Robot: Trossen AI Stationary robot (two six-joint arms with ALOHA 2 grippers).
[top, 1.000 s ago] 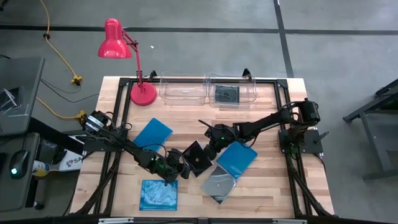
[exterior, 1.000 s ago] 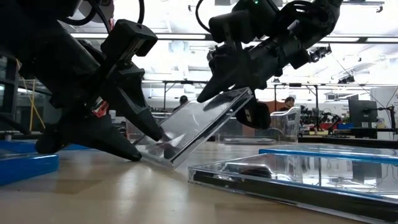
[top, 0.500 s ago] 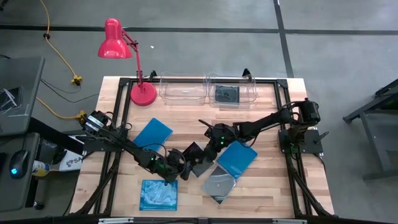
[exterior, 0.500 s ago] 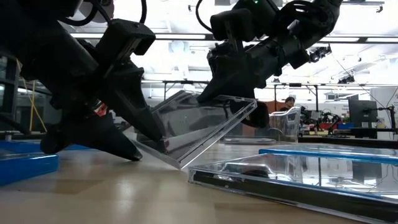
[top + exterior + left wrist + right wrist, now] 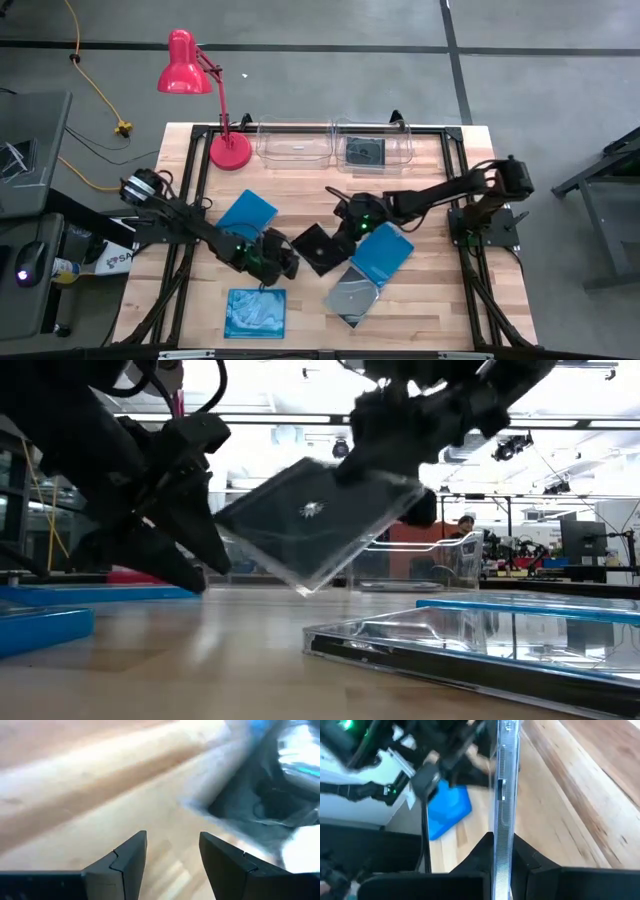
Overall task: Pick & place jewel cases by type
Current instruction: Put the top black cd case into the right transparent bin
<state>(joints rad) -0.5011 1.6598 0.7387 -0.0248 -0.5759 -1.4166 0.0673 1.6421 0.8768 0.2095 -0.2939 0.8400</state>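
Wooden table (image 5: 420, 300), right gripper (image 5: 345, 226) clamping dark jewel case (image 5: 318, 248)

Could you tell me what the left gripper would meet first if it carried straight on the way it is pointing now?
Most likely the bare wood of the table top. The left gripper, jaws open and empty, points down at it, with the jewel case in the right gripper off to the side, though depth is hard to judge.

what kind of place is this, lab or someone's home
Most likely a robotics lab or workshop, not a home: a bare grey concrete floor surrounds the wooden slatted table, and the low view shows other workstations with monitors under strip lighting.
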